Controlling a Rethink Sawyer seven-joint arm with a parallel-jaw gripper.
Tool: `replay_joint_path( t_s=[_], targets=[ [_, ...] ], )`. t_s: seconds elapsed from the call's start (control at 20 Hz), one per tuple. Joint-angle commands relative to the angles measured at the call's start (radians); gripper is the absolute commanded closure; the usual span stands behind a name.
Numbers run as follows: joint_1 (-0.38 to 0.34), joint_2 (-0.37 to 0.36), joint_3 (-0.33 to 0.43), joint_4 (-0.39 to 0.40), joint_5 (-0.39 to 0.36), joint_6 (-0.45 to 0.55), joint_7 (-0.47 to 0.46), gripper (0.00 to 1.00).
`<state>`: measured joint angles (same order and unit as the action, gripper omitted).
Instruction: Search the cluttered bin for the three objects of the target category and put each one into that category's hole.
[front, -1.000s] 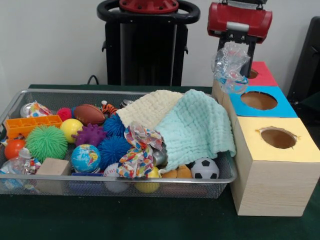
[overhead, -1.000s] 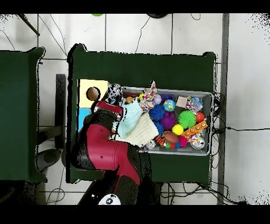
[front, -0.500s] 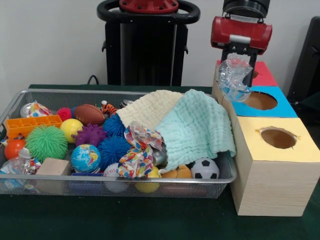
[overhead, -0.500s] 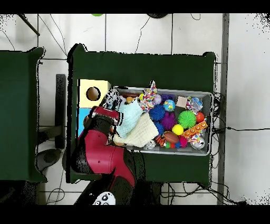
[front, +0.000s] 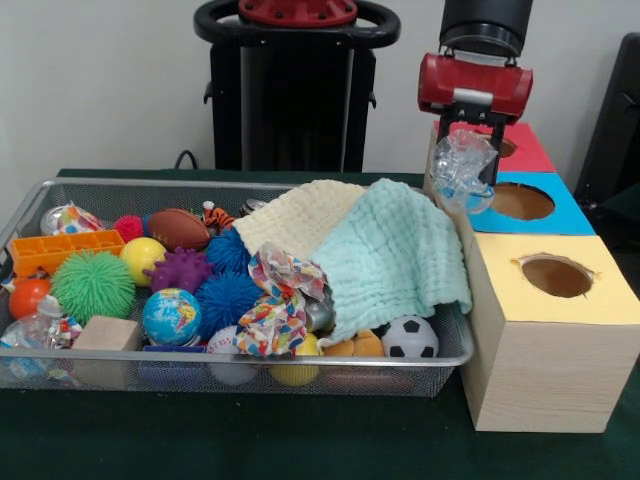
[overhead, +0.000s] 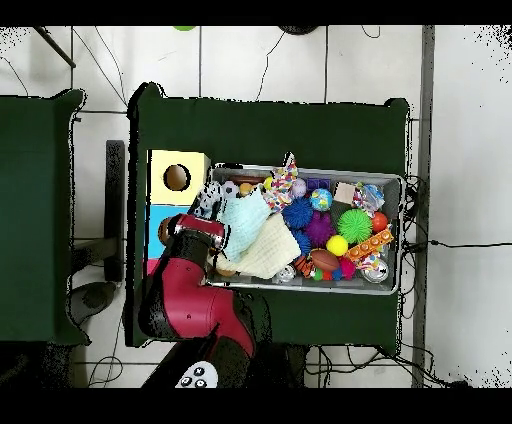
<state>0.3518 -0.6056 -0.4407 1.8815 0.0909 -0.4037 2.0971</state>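
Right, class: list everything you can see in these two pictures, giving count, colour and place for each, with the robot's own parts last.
Wire bin: one, silver, on the green table.
Cloths: two, mint and cream, draped over the bin's right half.
Spiky balls: several, green, purple, blue and pink, left half of the bin.
Globe ball: one, blue, front of the bin.
Soccer ball: one, black and white, front right corner.
Football: one, brown, back of the bin.
Wooden block: one, tan, front left.
Orange tray: one, left edge.
Boxes with holes: three, yellow, blue and red tops, right of the bin.
Plastic bottle: one, clear and crumpled, hanging over the blue box's near edge.
Gripper: one, black under a red wrist, closed on the bottle.
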Motion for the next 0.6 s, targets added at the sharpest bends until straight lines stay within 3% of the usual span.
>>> replay_joint_path(
  t_s=[0.05,0.6],
  targets=[
    [-0.002,0.039,0.146,0.098,0.010,-0.086,0.256,1.00],
    [0.007,0.031,0.137,0.103,0.025,-0.083,0.218,1.00]
  ],
)
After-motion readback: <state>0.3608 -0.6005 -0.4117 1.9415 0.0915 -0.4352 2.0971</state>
